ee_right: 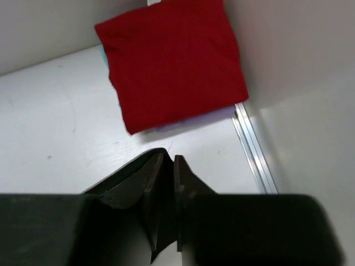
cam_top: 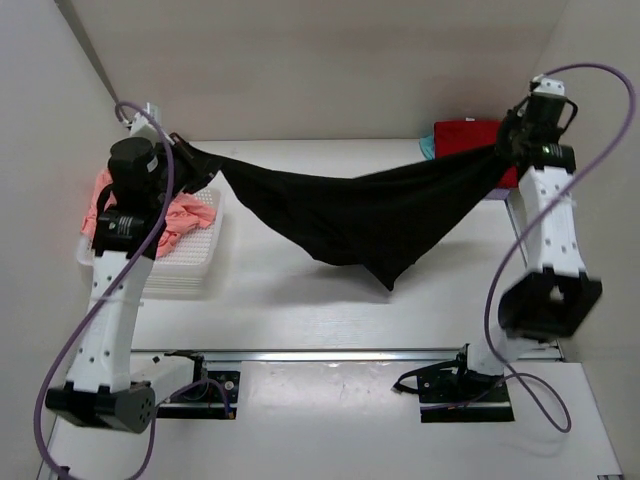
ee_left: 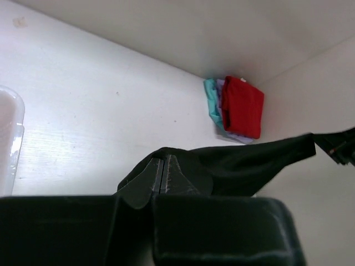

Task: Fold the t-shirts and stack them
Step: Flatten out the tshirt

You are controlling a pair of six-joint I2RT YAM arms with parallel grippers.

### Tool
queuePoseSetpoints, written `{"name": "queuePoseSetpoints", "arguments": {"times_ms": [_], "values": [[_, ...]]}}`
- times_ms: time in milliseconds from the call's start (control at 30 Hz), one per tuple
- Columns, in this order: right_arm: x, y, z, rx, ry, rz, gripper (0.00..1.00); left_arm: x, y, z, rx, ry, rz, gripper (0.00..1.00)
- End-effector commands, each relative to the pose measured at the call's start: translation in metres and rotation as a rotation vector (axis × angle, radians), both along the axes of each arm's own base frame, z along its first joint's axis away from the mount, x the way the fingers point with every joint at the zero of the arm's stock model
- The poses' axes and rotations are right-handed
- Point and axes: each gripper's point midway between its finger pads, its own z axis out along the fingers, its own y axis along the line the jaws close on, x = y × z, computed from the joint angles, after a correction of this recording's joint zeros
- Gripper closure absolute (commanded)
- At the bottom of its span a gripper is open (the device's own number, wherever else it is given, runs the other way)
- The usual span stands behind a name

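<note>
A large black t-shirt [cam_top: 360,215] hangs stretched in the air between both arms, sagging to a point over the table's middle. My left gripper [cam_top: 185,152] is shut on its left end; in the left wrist view the jaws [ee_left: 162,166] pinch black cloth [ee_left: 249,163]. My right gripper [cam_top: 505,145] is shut on its right end, seen in the right wrist view [ee_right: 170,160]. A folded red t-shirt [cam_top: 468,133] tops a stack at the back right, over lilac [ee_left: 239,136] and teal [ee_left: 211,105] ones. It also shows in the right wrist view [ee_right: 175,61]. A salmon-pink t-shirt [cam_top: 185,218] lies in the basket.
A white plastic mesh basket [cam_top: 185,262] stands at the left, under the left arm. An aluminium rail [ee_right: 252,147] runs along the table's right edge beside the stack. Walls close the back and both sides.
</note>
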Motion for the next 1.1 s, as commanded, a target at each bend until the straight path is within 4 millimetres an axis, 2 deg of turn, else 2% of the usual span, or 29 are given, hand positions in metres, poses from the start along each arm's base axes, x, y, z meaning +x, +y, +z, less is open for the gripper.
{"name": "queuePoseSetpoints", "arguments": {"times_ms": [0, 33, 67, 100, 133, 167, 233, 300, 333, 367, 400, 433, 467, 500, 533, 567, 600, 633, 667, 767, 833, 867, 900, 1067], "values": [[0.048, -0.003, -0.028, 0.087, 0.073, -0.009, 0.86, 0.026, 0.001, -0.024, 0.007, 0.071, 0.030, 1.00], [0.054, -0.007, -0.013, 0.054, 0.047, -0.029, 0.80, 0.029, -0.001, -0.027, 0.015, 0.078, 0.025, 1.00], [0.057, -0.011, -0.024, 0.042, 0.076, -0.049, 0.76, 0.030, 0.000, -0.027, 0.017, 0.081, 0.032, 1.00], [0.054, -0.007, -0.028, 0.040, 0.088, -0.048, 0.69, 0.030, 0.000, -0.036, 0.025, 0.097, 0.026, 1.00], [0.053, -0.009, -0.031, 0.038, 0.090, -0.050, 0.66, 0.029, 0.001, -0.033, 0.021, 0.087, 0.030, 1.00], [0.045, -0.008, -0.036, 0.037, 0.103, -0.048, 0.61, 0.027, 0.000, -0.041, 0.021, 0.106, 0.021, 1.00], [0.032, -0.006, -0.045, 0.043, 0.126, -0.044, 0.58, 0.021, 0.000, -0.049, 0.022, 0.121, 0.011, 1.00], [0.007, 0.003, -0.056, 0.081, 0.141, -0.009, 0.58, 0.017, -0.003, -0.064, 0.012, 0.145, -0.006, 1.00], [-0.007, 0.005, -0.048, 0.095, 0.113, -0.010, 0.58, 0.015, -0.005, -0.067, 0.012, 0.151, -0.015, 1.00], [-0.018, 0.015, -0.060, 0.127, 0.128, 0.026, 0.57, 0.014, -0.005, -0.076, 0.011, 0.169, -0.019, 1.00], [-0.033, 0.032, -0.067, 0.164, 0.126, 0.085, 0.61, 0.009, -0.009, -0.084, 0.006, 0.186, -0.038, 1.00], [-0.038, 0.047, -0.070, 0.182, 0.121, 0.129, 0.61, 0.004, -0.014, -0.084, 0.004, 0.181, -0.057, 1.00], [-0.052, 0.071, -0.079, 0.223, 0.121, 0.209, 0.65, 0.002, -0.016, -0.096, 0.002, 0.206, -0.063, 1.00], [-0.063, 0.103, -0.095, 0.244, 0.150, 0.315, 0.72, -0.001, -0.018, -0.106, 0.000, 0.227, -0.073, 1.00], [-0.068, 0.137, -0.099, 0.264, 0.150, 0.414, 0.80, -0.006, -0.018, -0.114, -0.004, 0.241, -0.073, 1.00], [-0.081, 0.174, -0.120, 0.307, 0.202, 0.488, 0.85, -0.009, -0.019, -0.118, -0.004, 0.244, -0.077, 1.00], [-0.090, 0.216, -0.131, 0.350, 0.216, 0.618, 0.90, -0.013, -0.019, -0.129, 0.005, 0.268, -0.080, 1.00], [-0.097, 0.231, -0.146, 0.392, 0.248, 0.632, 0.90, -0.013, -0.020, -0.126, -0.001, 0.261, -0.083, 1.00], [-0.106, 0.258, -0.160, 0.398, 0.276, 0.695, 0.90, -0.014, -0.020, -0.129, 0.001, 0.269, -0.080, 1.00], [-0.124, 0.312, -0.179, 0.419, 0.331, 0.813, 0.88, -0.014, -0.023, -0.129, 0.008, 0.267, -0.088, 1.00], [-0.130, 0.333, -0.206, 0.403, 0.403, 0.854, 0.81, -0.016, -0.025, -0.125, 0.016, 0.258, -0.096, 1.00], [-0.133, 0.343, -0.206, 0.387, 0.406, 0.880, 0.80, -0.014, -0.022, -0.124, 0.015, 0.254, -0.084, 1.00], [-0.133, 0.349, -0.217, 0.365, 0.431, 0.888, 0.79, -0.016, -0.026, -0.121, 0.014, 0.249, -0.095, 1.00], [-0.126, 0.366, -0.247, 0.286, 0.491, 0.908, 0.72, -0.021, -0.026, -0.127, 0.018, 0.261, -0.101, 1.00]]}}
